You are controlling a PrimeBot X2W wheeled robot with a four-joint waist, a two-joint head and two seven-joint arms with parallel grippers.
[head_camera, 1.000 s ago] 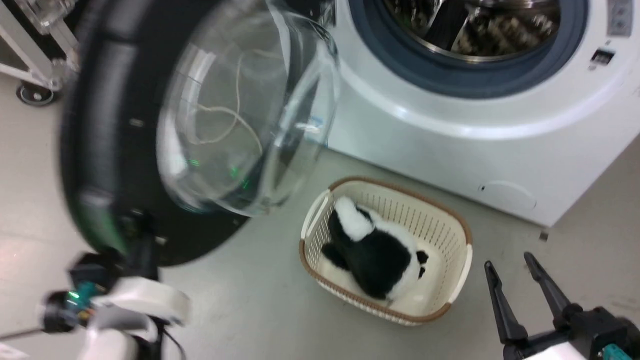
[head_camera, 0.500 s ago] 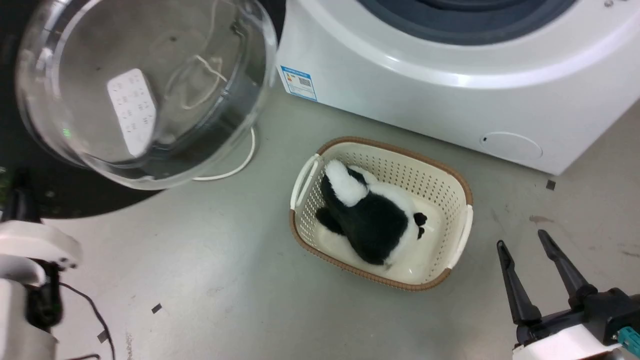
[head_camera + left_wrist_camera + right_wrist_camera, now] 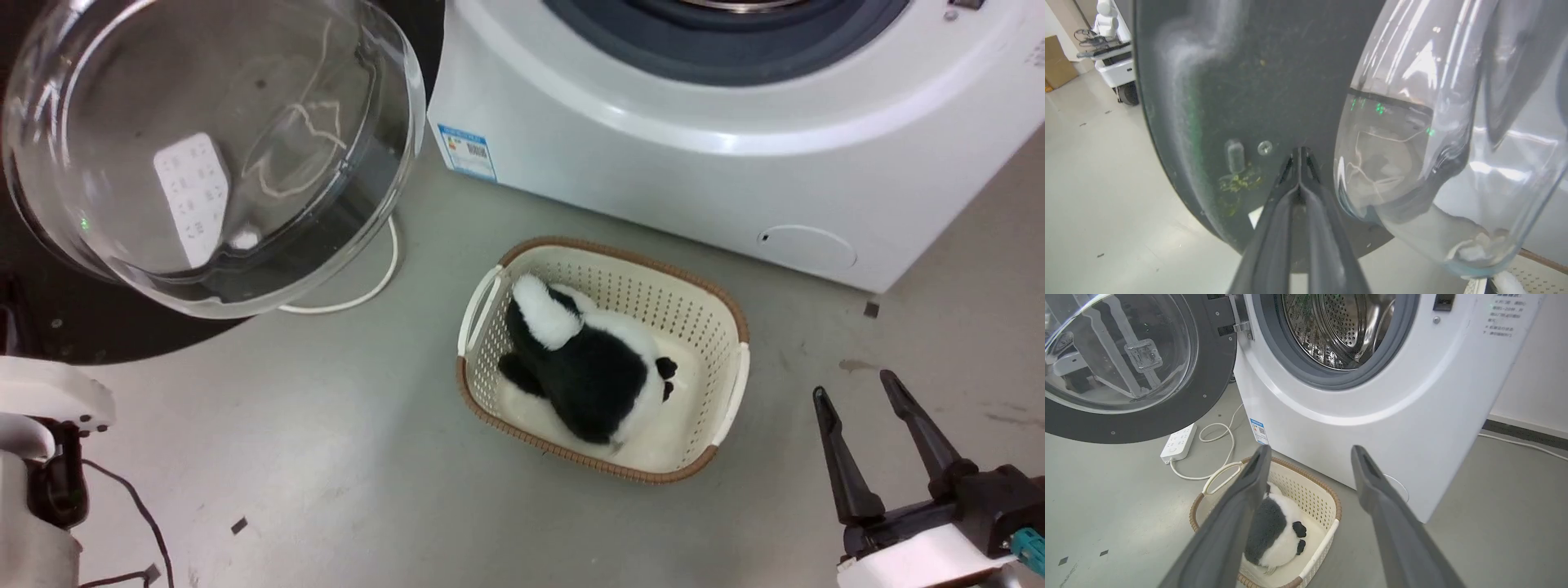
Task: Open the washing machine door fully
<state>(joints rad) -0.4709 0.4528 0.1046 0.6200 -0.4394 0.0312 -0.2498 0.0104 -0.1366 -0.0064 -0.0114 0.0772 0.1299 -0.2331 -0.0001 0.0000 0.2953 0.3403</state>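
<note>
The washing machine door (image 3: 1208,396) hangs wide of the opening on its hinge (image 3: 1241,326) at the machine's left side, with its glass bowl (image 3: 212,147) bulging toward the robot and the steel drum (image 3: 1339,330) fully exposed. It looks close to the end of its swing, though I cannot tell how much travel the hinge has left.

The left pincer (image 3: 1299,157) is clenched with nothing between its fingers. Its joined tips sit at the door's black inner face, between a small screw and the edge of the glass. Whether they press on the face or stop just short is hard to judge.

To finish well, the push should probably come from those joined tips on the black ring, not the glass, and follow the arc around the hinge. Easing off once the door resists would avoid forcing the hinge.

A power strip (image 3: 1177,443) and its white cable lie on the floor under the door, so the arm should stay high. The right pincer (image 3: 852,384) is released and empty, hovering over the floor just right of the basket (image 3: 727,327) with the black-and-white plush toy (image 3: 588,376), and is best kept out of the way there
</note>
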